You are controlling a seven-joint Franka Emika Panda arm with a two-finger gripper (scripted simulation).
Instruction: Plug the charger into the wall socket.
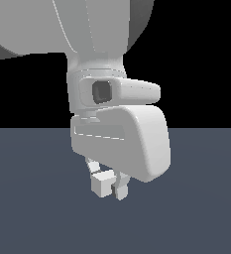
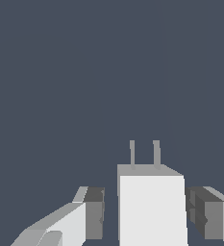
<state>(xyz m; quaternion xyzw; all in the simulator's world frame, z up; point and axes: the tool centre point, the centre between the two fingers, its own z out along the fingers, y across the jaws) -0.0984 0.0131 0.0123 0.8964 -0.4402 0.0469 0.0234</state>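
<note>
Fingers stand spread, gaps either side of the charger between them, gripping nothing.

charger white, grey prongs | end effector white, dark-grey pads | floor slate blue

Bare slate-blue floor under a black backdrop.

In the exterior view a flat, matt, dark blue-grey floor fills the lower half and ends in a straight level edge, above which all is plain black backdrop. No bench edges or corners can be made out. The wrist view shows the same even blue-grey surface, softly and evenly lit.
</note>
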